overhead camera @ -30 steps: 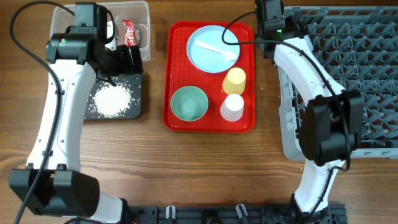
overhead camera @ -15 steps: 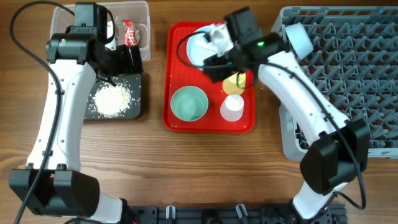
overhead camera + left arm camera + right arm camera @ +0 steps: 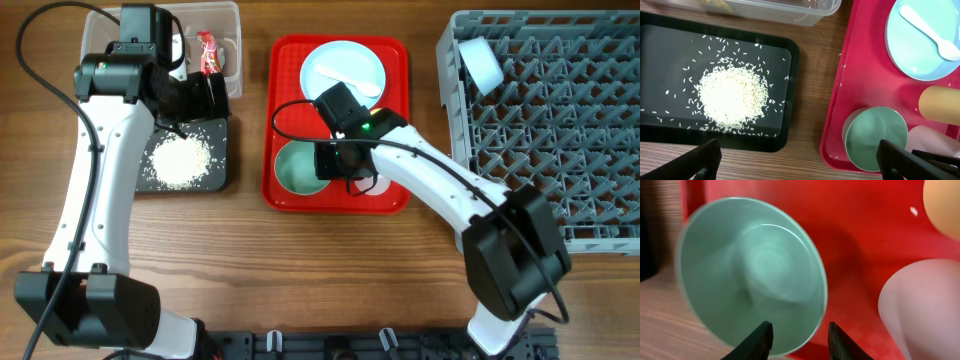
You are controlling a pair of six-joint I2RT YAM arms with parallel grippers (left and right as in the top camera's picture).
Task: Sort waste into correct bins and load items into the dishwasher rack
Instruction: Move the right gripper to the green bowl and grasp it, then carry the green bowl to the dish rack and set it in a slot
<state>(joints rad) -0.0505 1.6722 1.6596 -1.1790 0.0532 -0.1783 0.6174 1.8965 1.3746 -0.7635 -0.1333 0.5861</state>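
Note:
A pale green bowl point(image 3: 750, 270) stands in the red tray's near-left corner point(image 3: 298, 170). My right gripper point(image 3: 799, 335) is low over it, open but narrowed; one finger is inside the bowl, the other outside its rim over the red tray. A second bowl point(image 3: 483, 62) lies in the grey rack point(image 3: 560, 130). The blue plate point(image 3: 345, 65) carries the white spoon point(image 3: 927, 30). The yellow cup point(image 3: 945, 205) and white cup point(image 3: 920, 305) stand beside the bowl. My left gripper point(image 3: 800, 165) hangs wide open and empty above the bins. Rice point(image 3: 732, 95) lies in the black tray point(image 3: 670, 135).
The clear tub point(image 3: 225, 20) at the back left holds a red wrapper point(image 3: 207, 52). The red serving tray point(image 3: 340, 200) sits mid-table, between the bins and the rack. Bare wood runs along the front.
My right arm swung from the rack's back-left corner across to the red tray and came down on the green bowl, its jaws narrowing. The left arm has not moved.

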